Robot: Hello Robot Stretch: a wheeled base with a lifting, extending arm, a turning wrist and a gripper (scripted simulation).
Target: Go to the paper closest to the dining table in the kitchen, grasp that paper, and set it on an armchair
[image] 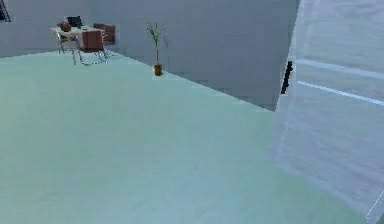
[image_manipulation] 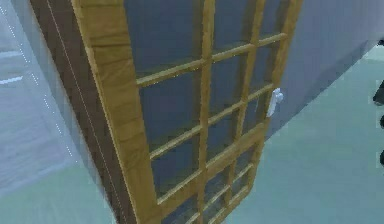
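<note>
In the forward view, a small table (image: pixel 72 33) with brown chairs (image: pixel 92 42) around it stands far off at the top left, near the corner of the grey walls. Dark things lie on the tabletop, too small to name.
A tall potted plant (image: pixel 156 47) stands by the far wall. A white door (image: pixel 335 100) with a dark handle (image: pixel 287 77) fills the forward view's right. Pale green floor (image: pixel 130 140) stretches wide ahead. In the arm side view a wooden glass-paned door (image_manipulation: pixel 185 110) with a white handle (image_manipulation: pixel 275 101) stands close.
</note>
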